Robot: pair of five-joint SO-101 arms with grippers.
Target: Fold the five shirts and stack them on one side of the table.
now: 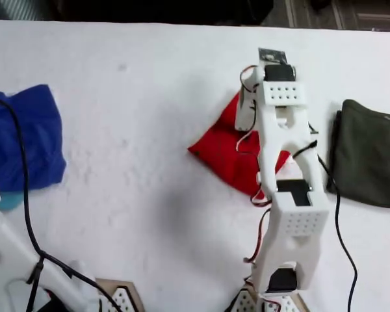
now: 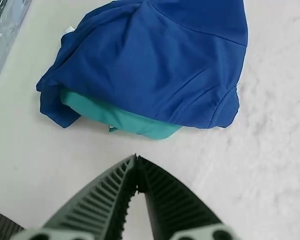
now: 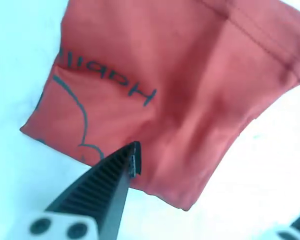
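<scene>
1. Nearest me, the left arm [image 1: 6,260] rose from the bench [image 1: 130,97] edge, well off to the left of the red shirt [image 1: 224,153], with a black cable [image 1: 26,214] looping along it.
2. The left end effector [image 2: 136,167] was clenched, its ribbed jaws meeting at the tips with nothing between them. It hung over bare bench just short of the blue shirt [image 2: 155,65].
3. The blue shirt lay loosely bunched, well apart from the red shirt on its left side. It sat on top of a teal shirt [image 2: 125,120], which peeked out along its near edge.
4. The right arm [image 1: 289,195] stretched from the near edge straight across the red shirt's right part, covering some of it.
5. The right end effector [image 3: 217,192] was released and held nothing. One ribbed finger [image 3: 125,167] pointed down over the red shirt near its dark print, and the other jaw sat far off at the frame's corner. I could not tell whether the finger touched the cloth.
6. The red shirt lay flat on the bench near the middle, one corner pointing left.
7. A dark green shirt [image 1: 370,153] lay folded to the right of the red shirt, near it but not touching.
</scene>
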